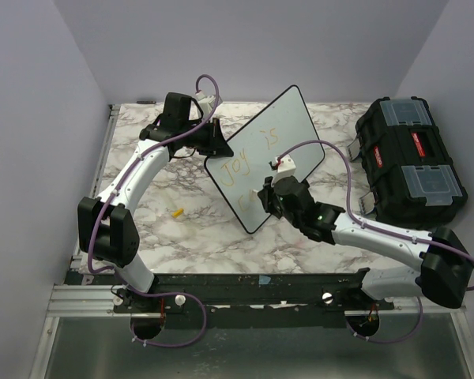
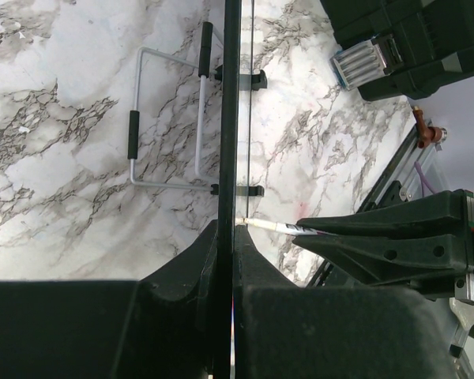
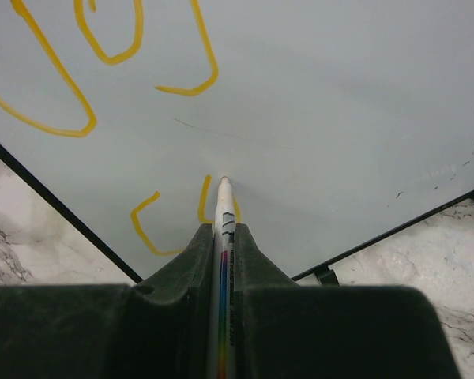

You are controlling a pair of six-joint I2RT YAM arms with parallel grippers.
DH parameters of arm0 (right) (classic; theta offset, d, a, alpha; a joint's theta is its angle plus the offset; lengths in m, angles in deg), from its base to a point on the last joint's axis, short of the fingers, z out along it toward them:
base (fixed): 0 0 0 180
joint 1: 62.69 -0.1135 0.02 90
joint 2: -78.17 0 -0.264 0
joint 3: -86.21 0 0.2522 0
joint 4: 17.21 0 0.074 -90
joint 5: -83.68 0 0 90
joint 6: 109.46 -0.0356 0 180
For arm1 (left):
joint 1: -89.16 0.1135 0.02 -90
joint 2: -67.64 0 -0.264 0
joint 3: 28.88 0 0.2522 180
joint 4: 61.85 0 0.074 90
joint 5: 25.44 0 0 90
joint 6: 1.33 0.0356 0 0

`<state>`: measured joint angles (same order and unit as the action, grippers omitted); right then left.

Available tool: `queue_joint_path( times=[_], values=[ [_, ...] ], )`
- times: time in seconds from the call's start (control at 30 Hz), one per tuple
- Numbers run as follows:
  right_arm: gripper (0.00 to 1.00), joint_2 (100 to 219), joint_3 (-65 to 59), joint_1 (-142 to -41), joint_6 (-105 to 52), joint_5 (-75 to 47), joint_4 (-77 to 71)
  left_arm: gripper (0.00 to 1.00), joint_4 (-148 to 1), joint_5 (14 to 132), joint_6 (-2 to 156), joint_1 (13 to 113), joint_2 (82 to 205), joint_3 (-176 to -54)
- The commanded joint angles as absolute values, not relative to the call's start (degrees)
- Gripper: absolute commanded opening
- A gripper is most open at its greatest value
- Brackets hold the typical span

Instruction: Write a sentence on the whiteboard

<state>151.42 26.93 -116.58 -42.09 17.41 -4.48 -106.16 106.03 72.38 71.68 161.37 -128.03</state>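
The whiteboard (image 1: 296, 126) stands tilted on the marble table, its white face toward my right arm. Yellow-orange writing (image 1: 253, 154) reads "Joy is" on the upper line. In the right wrist view the lower line shows a "C" (image 3: 146, 225) and one more stroke beside it. My left gripper (image 1: 213, 144) is shut on the board's left edge; in the left wrist view the board (image 2: 231, 118) is edge-on between the jaws. My right gripper (image 1: 267, 197) is shut on a white marker (image 3: 223, 237), whose tip touches the board (image 3: 340, 118). The marker also shows in the left wrist view (image 2: 272, 227).
A black toolbox (image 1: 407, 158) with clear lids stands at the right and shows in the left wrist view (image 2: 403, 39). A small yellow cap (image 1: 177, 212) lies on the table left of the board. The board's wire stand (image 2: 170, 118) rests behind it.
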Motion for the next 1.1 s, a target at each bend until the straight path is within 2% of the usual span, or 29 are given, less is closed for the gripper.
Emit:
queue_joint_path(
  times=[0.0, 0.5, 0.73, 1.07],
  values=[
    [0.01, 152.9, 24.9, -116.4, -41.7, 15.6, -7.3, 0.00, -102.5, 105.1, 73.6, 71.7, 160.6, -128.6],
    [0.01, 152.4, 27.1, -116.4, -41.5, 10.8, -8.5, 0.00, -102.7, 105.0, 73.6, 71.7, 160.7, -128.8],
    [0.01, 151.7, 28.1, -116.4, -42.1, 12.8, -6.8, 0.00, -102.7, 105.0, 73.6, 71.7, 160.7, -128.9],
    [0.01, 144.8, 29.2, -116.4, -41.1, 16.7, -5.4, 0.00, -103.1, 104.4, 74.1, 71.7, 160.7, -128.7]
  ],
)
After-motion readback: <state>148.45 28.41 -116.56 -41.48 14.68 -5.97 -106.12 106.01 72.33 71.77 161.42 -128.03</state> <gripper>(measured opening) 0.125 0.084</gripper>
